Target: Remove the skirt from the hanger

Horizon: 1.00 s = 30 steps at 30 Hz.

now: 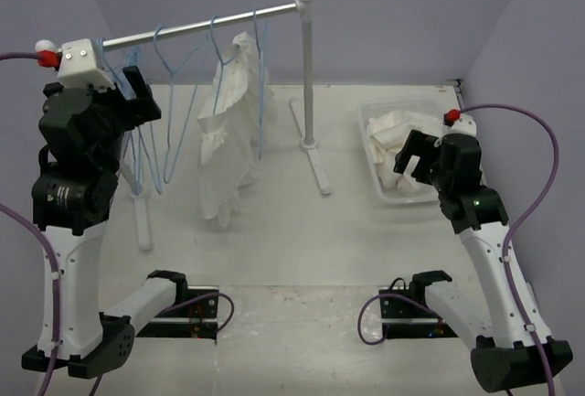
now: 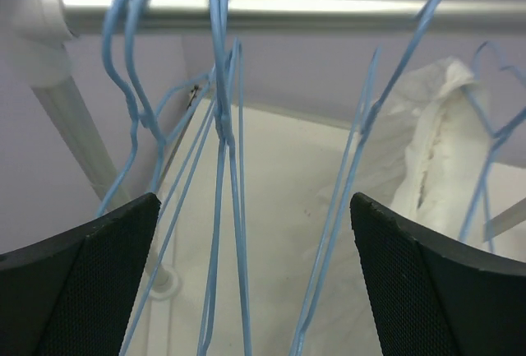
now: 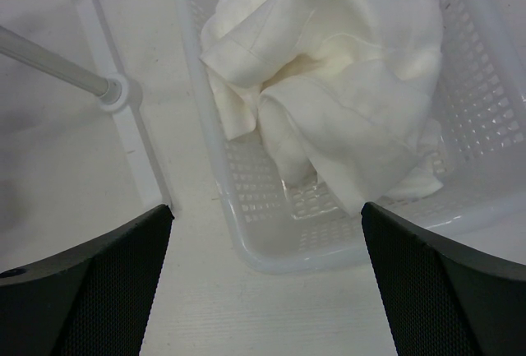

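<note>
- L gripper point(image 2: 253, 201) is up at the rail point(image 2: 329, 11), over the far-left part of the counter point(image 1: 302, 240). Jaws are spread wide, released, gripping nothing.
- Bare blue hangers point(image 2: 223, 167) dangle in the gap btwn the pads. Can't tell if the left pad brushes a wire; none is pinched.
- R gripper point(image 3: 267, 208) hovers over the clear basket point(image 3: 279, 261), near the counter's right edge toward the far-right corner. Jaws are also wide apart and empty.
- White cloth is bunched in a heap inside the basket, filling most of its width, w/ no hanger on it. R jaws are above it, not touching.
- Other white garment point(image 1: 228, 140), longer & narrower w/ dangling ends, hangs from the rail among the hangers, left of the rack's upright post point(image 1: 308, 76). It's your target, the skirt.
- Step, my read: skirt is still on its hanger on the rail, so the removal itself isn't done. You've yet to grasp it and take it off.
- Next move prob calls for backing the L arm straight away from the rail, jaws wide, so no wire hooks a pad.
- Then lift the R arm clear of the basket w/o snagging cloth. No regrasp needed in the basket unless a fold drapes over the rim, and you can't see one doing so.
</note>
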Each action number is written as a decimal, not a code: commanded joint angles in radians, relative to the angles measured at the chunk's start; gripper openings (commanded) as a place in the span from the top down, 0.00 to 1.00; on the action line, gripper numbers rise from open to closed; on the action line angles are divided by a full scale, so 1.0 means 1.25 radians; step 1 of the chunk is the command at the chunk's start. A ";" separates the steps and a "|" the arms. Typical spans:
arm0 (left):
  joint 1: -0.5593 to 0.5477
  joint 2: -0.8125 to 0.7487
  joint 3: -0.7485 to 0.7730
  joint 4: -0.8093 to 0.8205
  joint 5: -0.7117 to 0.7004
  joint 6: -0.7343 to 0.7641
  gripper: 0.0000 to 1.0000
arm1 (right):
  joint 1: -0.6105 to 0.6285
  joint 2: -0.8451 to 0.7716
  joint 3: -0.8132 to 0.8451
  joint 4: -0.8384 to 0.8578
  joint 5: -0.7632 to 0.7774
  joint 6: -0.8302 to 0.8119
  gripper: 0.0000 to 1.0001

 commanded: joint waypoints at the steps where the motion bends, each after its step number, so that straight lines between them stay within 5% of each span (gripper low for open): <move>1: 0.002 -0.038 0.101 0.026 0.096 -0.029 0.00 | 0.003 -0.030 0.028 0.014 0.009 -0.008 0.01; 9: 0.002 0.013 0.128 0.118 0.365 -0.052 0.00 | 0.003 -0.041 0.028 0.027 -0.003 -0.006 0.01; 17: 0.002 0.013 0.092 0.107 0.305 -0.048 0.00 | 0.003 -0.056 0.025 0.029 -0.019 0.004 0.01; 30: 0.002 -0.067 -0.203 0.068 0.250 -0.078 0.00 | 0.003 -0.084 0.004 0.001 0.046 0.086 0.01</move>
